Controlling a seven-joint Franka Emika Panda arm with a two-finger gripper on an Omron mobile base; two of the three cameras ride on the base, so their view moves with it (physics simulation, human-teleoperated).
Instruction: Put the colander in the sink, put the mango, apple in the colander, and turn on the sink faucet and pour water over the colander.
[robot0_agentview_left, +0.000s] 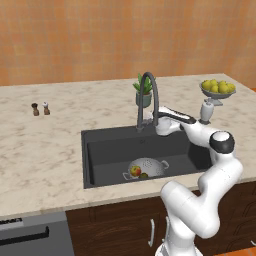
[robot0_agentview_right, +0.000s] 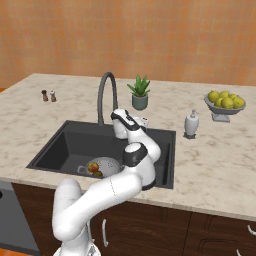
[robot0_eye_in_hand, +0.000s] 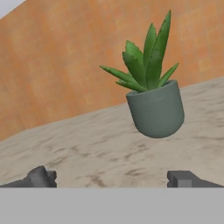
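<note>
The white arm rises from the cabinet front, bends sharply at its dark elbow joint and reaches forward and level over the back of the sink (robot0_agentview_left: 100, 150), its hand beside the base of the sink faucet (robot0_agentview_left: 148, 97). The gripper (robot0_eye_in_hand: 111, 178) points toward the back of the counter (robot0_agentview_left: 60, 130), where a potted plant (robot0_eye_in_hand: 153, 94) stands ahead of it, well apart from the tips. The two dark fingertips (robot0_eye_in_hand: 41, 177) stand as wide apart as they go, with bare marble between them; they hold nothing and touch nothing that can be seen.

Down in the dark basin, the colander (robot0_agentview_left: 146, 167) sits on the floor toward the front wall. The apple (robot0_agentview_left: 135, 171) lies inside it, red blush up, and the mango (robot0_agentview_left: 144, 175) rests just beside the apple, also within the perforated bowl. No stream falls from the spout.

On the counter to the right, a soap bottle (robot0_agentview_right: 191, 123) stands near the sink's rim, a fruit bowl (robot0_agentview_right: 225, 102) of yellow-green fruit beyond it. Two small shakers (robot0_agentview_left: 40, 108) stand far left.
</note>
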